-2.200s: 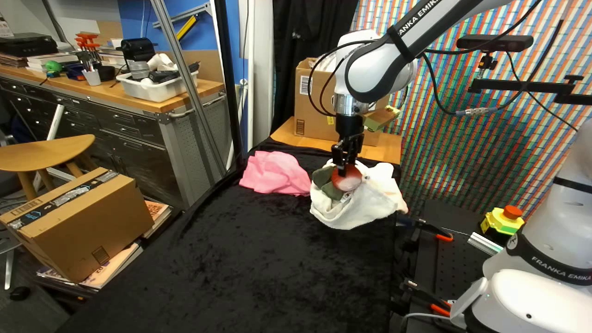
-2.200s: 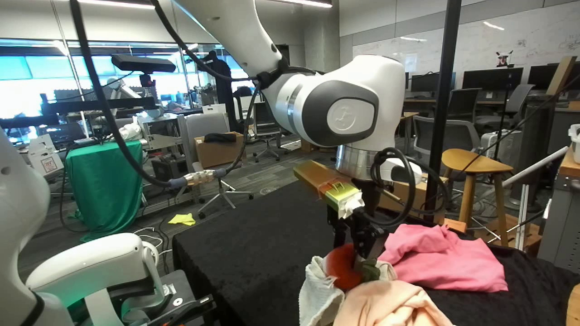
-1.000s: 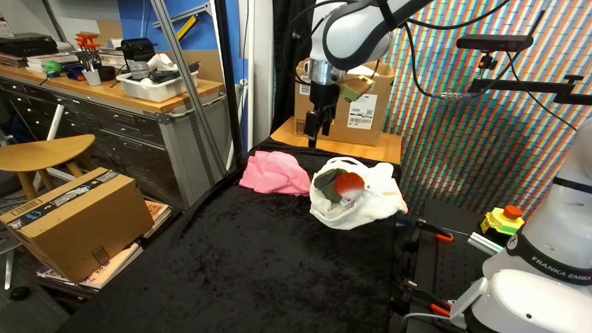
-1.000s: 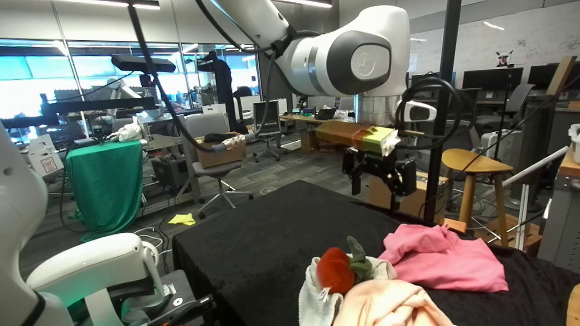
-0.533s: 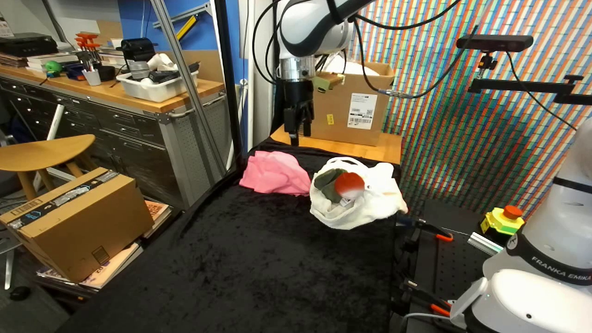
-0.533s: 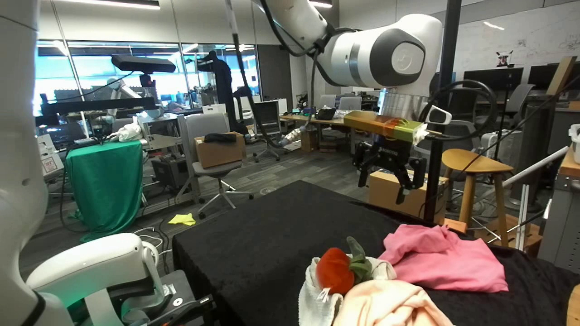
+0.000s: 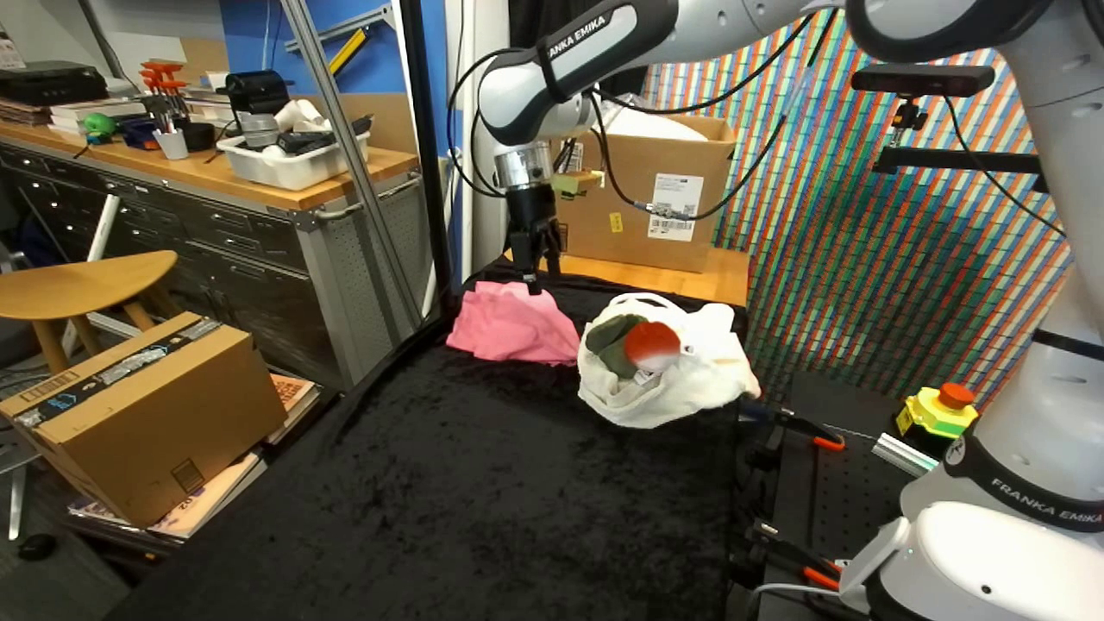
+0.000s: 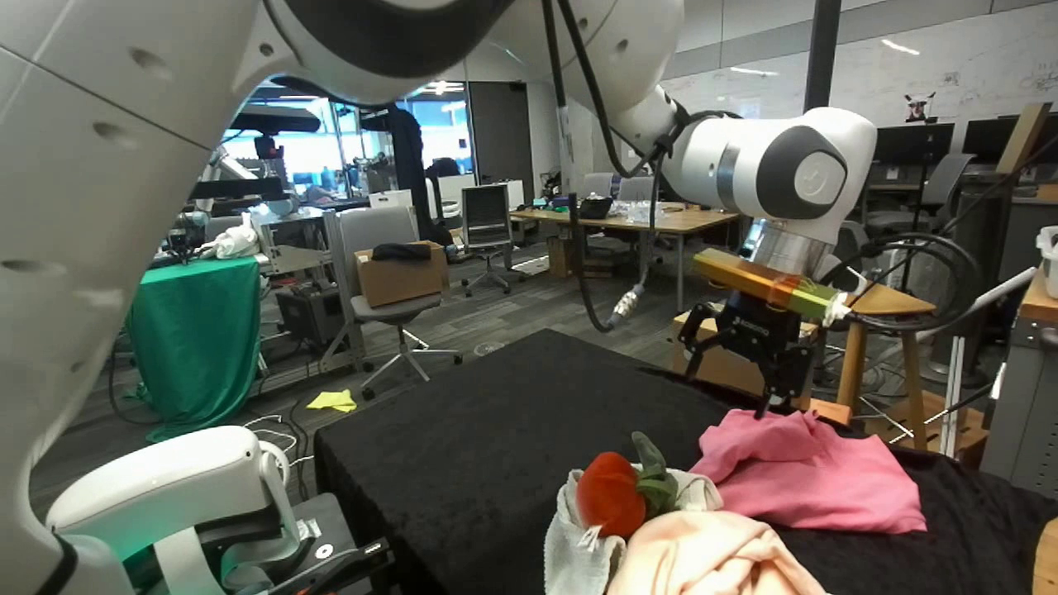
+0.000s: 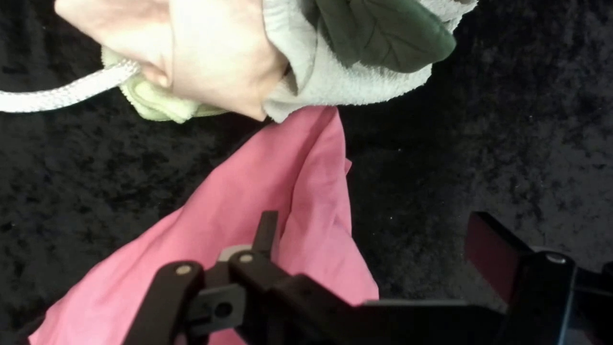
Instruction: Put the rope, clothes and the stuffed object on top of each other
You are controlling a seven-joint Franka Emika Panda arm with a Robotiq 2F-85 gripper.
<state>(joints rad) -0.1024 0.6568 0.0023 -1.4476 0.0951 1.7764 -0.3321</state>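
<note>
The stuffed object, red with green leaves [image 7: 651,343] [image 8: 610,494], sits in a whitish towel [image 7: 638,410] [image 8: 579,537]. In the wrist view only its leaf [image 9: 402,38] shows, on the towel [image 9: 354,86]. A peach cloth [image 8: 702,554] [image 9: 215,62] lies against the towel. A white braided rope [image 9: 72,91] runs out from under the peach cloth. The pink cloth [image 7: 513,326] [image 8: 814,483] [image 9: 239,201] lies beside this pile. My gripper [image 7: 542,276] [image 8: 727,392] [image 9: 373,227] is open and empty over the pink cloth's edge; I cannot tell if a fingertip touches it.
A black cloth covers the table [image 7: 517,500] [image 8: 512,413]. A cardboard box [image 7: 655,207] stands behind the table. A black post [image 8: 818,66] rises close to the arm. A yellow-green cloth [image 9: 158,100] shows under the peach cloth.
My gripper was at the stuffed object. It has left it in the towel, risen, moved over to the pink cloth and come lower there, with its fingers spread. The pink cloth has not moved.
</note>
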